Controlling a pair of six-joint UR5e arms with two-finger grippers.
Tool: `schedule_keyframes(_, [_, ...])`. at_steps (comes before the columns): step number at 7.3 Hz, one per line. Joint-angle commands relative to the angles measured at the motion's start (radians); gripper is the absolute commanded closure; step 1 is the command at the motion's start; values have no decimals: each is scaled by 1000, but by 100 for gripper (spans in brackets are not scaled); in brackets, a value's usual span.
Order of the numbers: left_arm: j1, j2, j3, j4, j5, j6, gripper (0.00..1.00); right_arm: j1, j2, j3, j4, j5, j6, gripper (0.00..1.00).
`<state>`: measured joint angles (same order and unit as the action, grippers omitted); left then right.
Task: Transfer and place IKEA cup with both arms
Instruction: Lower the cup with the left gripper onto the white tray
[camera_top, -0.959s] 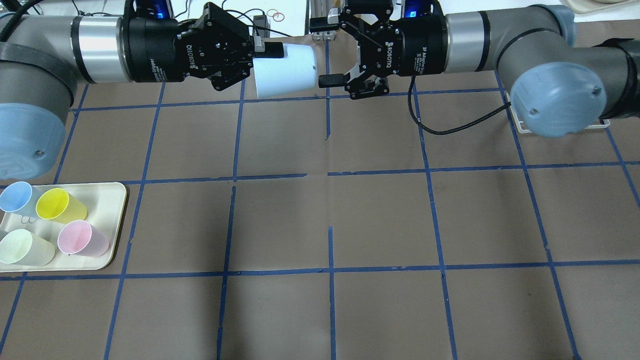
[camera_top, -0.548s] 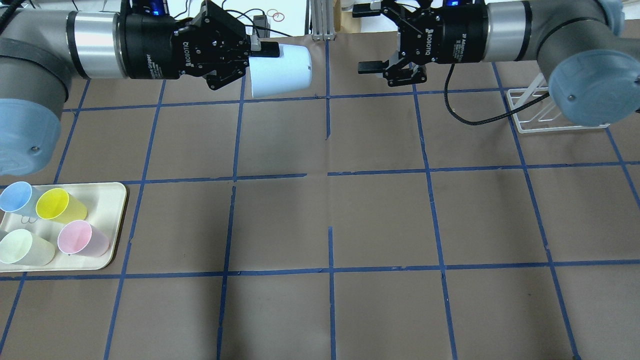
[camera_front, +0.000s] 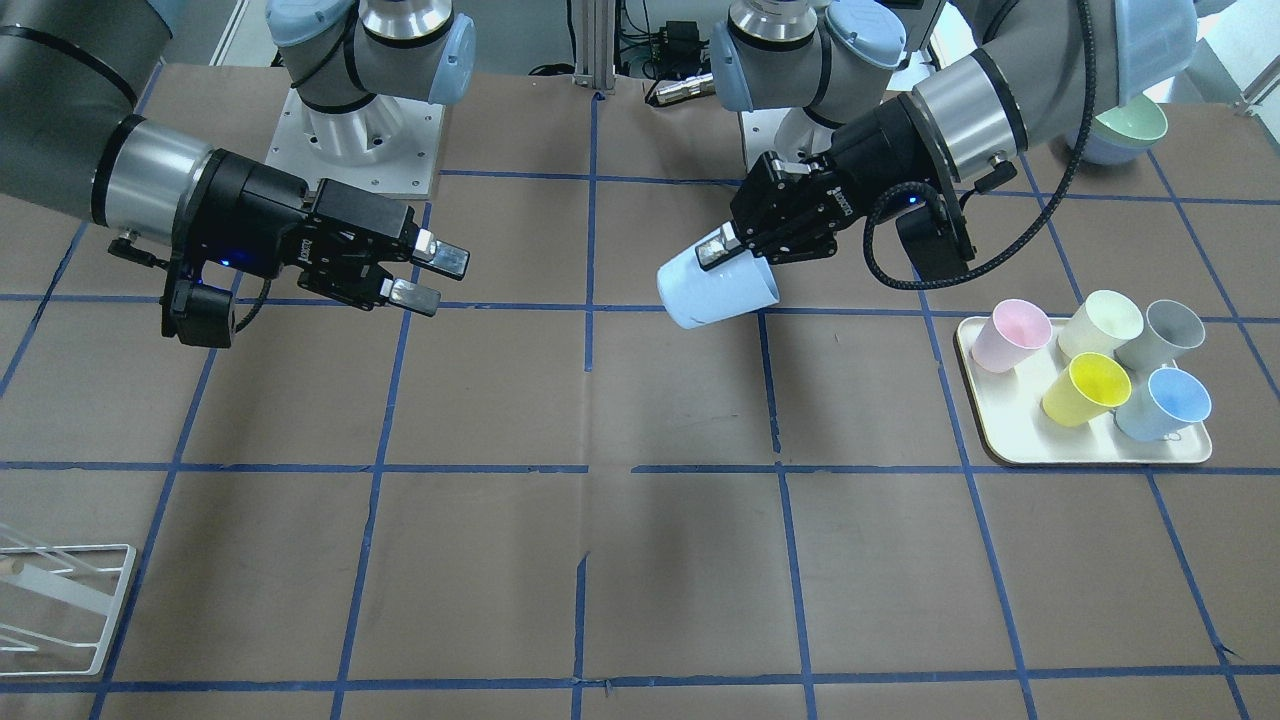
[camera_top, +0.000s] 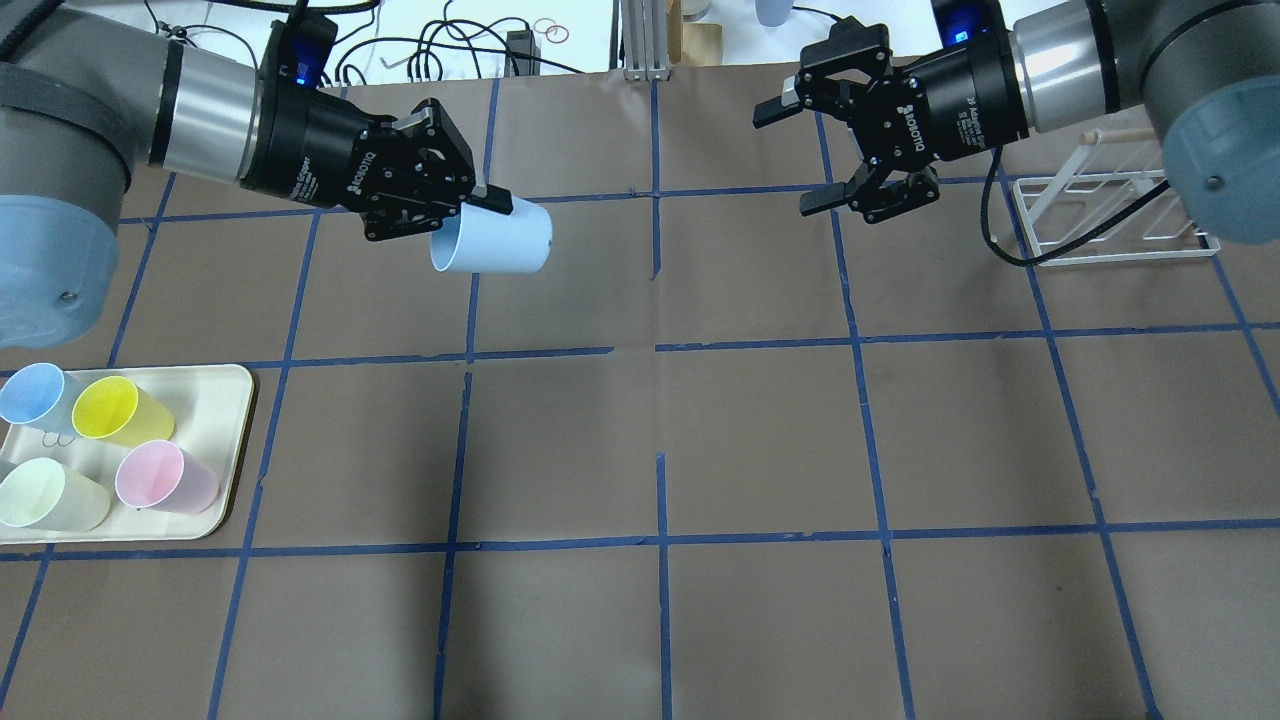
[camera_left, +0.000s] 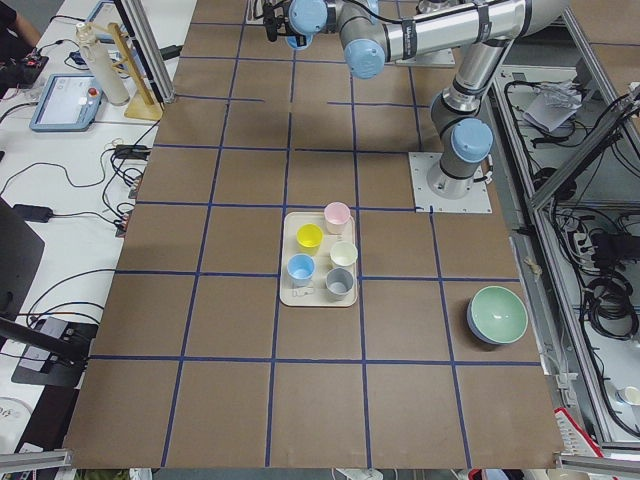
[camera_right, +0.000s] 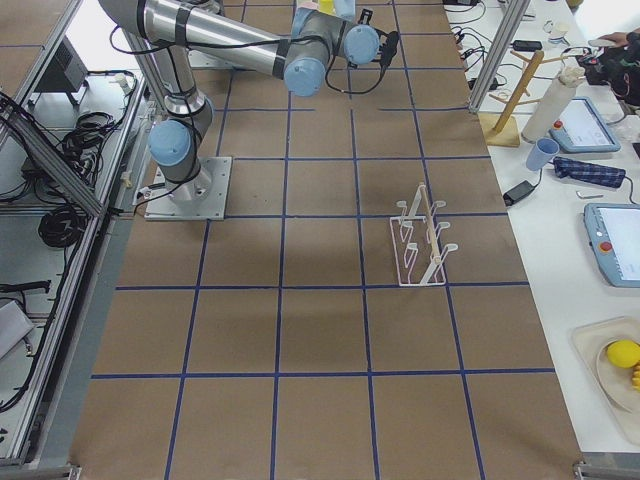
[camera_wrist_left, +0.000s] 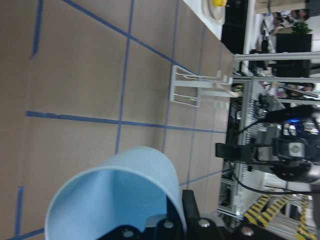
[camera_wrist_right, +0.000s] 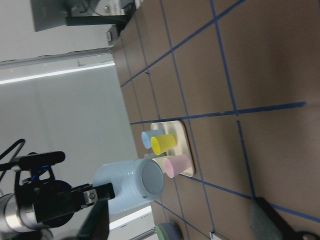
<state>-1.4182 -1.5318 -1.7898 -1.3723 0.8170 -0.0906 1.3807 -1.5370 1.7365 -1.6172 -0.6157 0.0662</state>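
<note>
Cup (camera_top: 497, 240): sky-blue, held sideways above the table (camera_top: 760, 430), on the robot's left of centre, base toward the right gripper (camera_top: 795, 158). Left gripper (camera_top: 482, 210): clamped on the rim wall, one finger inside, having just taken the cup over from the right gripper. Right gripper: jaws spread wide, empty, well apart, facing the cup backing away after handing it over.

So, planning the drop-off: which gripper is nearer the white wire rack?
Right. The right gripper, open, hovers near the rack, on its table-centre side; the left gripper, shut on the sky-blue cup, is farther off, past the centre line.
</note>
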Motion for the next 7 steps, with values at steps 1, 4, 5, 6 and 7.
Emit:
schedule_keyframes(1, [4, -13, 3, 2, 352, 0, 100, 9, -69, -3, 2, -308, 75, 0])
schedule_keyframes(4, [21, -54, -17, 33, 723, 110, 100, 44, -165, -6, 65, -653, 75, 0])
schedule_keyframes(5, [33, -85, -31, 33, 823, 177, 100, 85, -167, -24, 127, -776, 75, 0])
schedule_keyframes(6, [88, -111, -64, 71, 837, 236, 100, 95, -178, -56, 155, -855, 75, 0])
schedule_keyframes(7, [157, -157, -100, 176, 849, 296, 100, 97, -176, -105, 234, -916, 76, 0])
